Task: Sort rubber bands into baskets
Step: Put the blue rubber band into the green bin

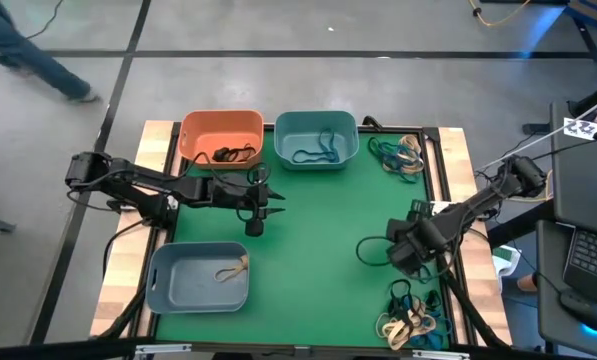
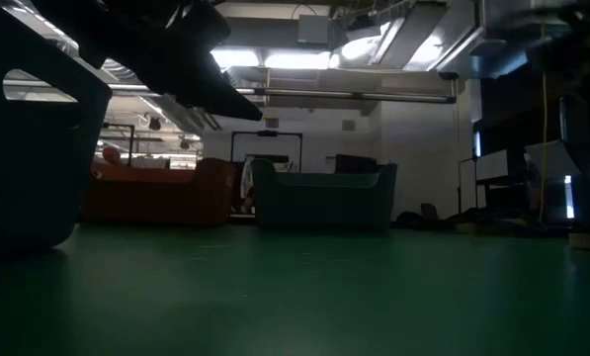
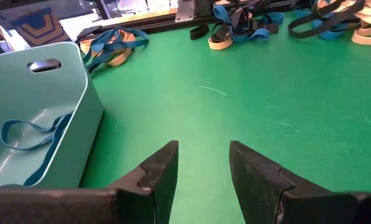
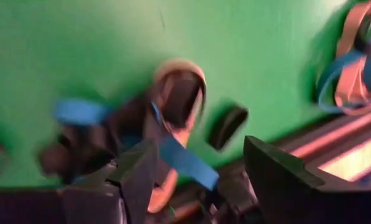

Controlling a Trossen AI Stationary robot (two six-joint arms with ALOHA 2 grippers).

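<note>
The right gripper hangs low near the table's right edge, and the pile of rubber bands it works from lies just toward 6 o'clock of it in the high view, at the table's near right corner; a second heap sits at 12 o'clock, by the far right corner. In the right wrist view the jaws stand spread wide, with a blue band and a tan loop lying between and just ahead of them; whether either is touched I cannot tell, and nothing looks gripped. The right arm is plainly nearer both heaps. The left gripper waits mid-table, parted partway and empty, just toward 6 o'clock of the orange basket and teal basket; the grey-blue basket lies at its 7 o'clock.
</note>
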